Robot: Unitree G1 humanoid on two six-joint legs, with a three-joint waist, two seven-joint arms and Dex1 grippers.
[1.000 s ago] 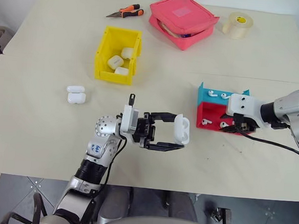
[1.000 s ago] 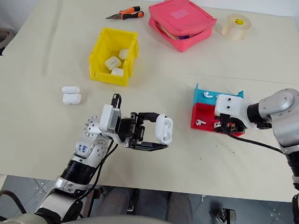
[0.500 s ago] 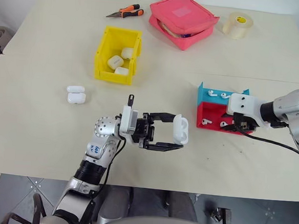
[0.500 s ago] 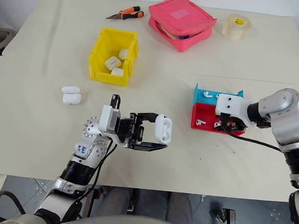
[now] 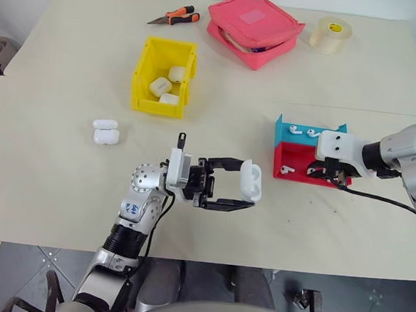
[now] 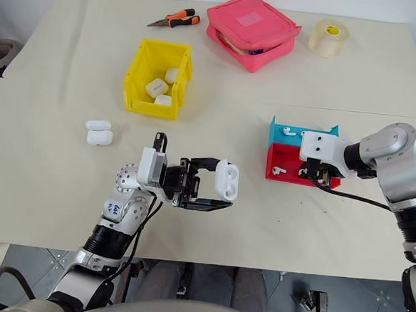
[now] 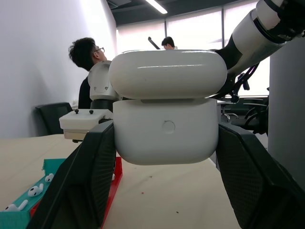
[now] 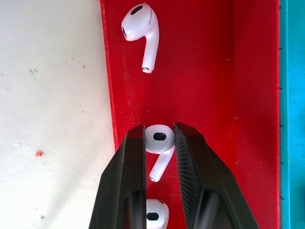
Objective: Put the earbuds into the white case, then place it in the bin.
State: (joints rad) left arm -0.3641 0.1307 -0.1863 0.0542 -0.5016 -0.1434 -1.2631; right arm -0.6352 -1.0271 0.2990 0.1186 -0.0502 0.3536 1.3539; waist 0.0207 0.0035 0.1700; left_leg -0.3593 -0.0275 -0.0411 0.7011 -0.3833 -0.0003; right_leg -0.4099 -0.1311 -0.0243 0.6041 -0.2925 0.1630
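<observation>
Right gripper (image 8: 158, 138) reaches down into the red part of the tray (image 5: 293, 156), its two black fingers (image 8: 131, 176) closed in against the head of one earbud (image 8: 157, 143), whose stem hangs out below the fingertips. Whether the earbud is off the tray floor I cannot tell. A second earbud (image 8: 141, 29) lies loose further along the same red compartment near its wall, and a third (image 8: 155, 213) sits low between the fingers, close to the wrist. More earbuds (image 5: 297, 131) rest in the blue part of the tray.

Left gripper (image 5: 247, 194) is held above the table (image 5: 63, 189) near its front edge, pointing across toward the tray, clamped on a white case (image 5: 250, 181). In the left wrist view the case (image 7: 167, 107) is squeezed by its two sides, with the lid seam showing as a thin gap.

Well back and to the left stands the yellow bin (image 5: 163, 76) with three white cases (image 5: 161, 86) inside. One more case lies open on the table to the left of the left arm. Along the far edge are pliers (image 5: 176, 16), a pink pouch (image 5: 254, 28) and a tape roll (image 5: 331, 34)
</observation>
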